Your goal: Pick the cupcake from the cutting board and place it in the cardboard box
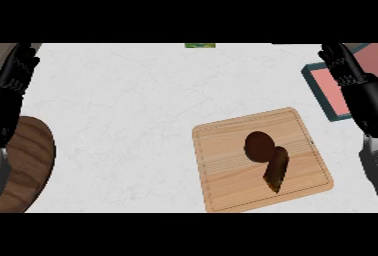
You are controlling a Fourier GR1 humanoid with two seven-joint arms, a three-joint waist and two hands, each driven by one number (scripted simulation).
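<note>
1. At the surface's (pixel 133 125) left edge the left robot hand (pixel 16 70) rests with its dark fingers pointing up, relaxed and holding nothing. It looks parked out of the way rather than busy.
2. Below it, at the near-left corner, a dark round wooden piece (pixel 29 165) shows only in part; what it is I cannot tell.
3. At the far edge, about the middle, a small green thing (pixel 200 45) peeps in, too little of it to name.
4. Right of centre, toward the near edge, the cutting board (pixel 221 170) lies flat and a little askew. The cupcake (pixel 267 155) is on it, upright: dark round top facing up, a separate long brown thing beside it toward the near edge. Standing so, I'd guess it wants a grasp across its body.
5. At the right edge the right robot hand (pixel 341 65) is raised, fingers up, uncurled and empty. It hangs over a teal-rimmed container with a pink floor (pixel 331 90), cut off by the edge, probably the box meant in the task.
6. No brand, label or writing is readable anywhere.
</note>
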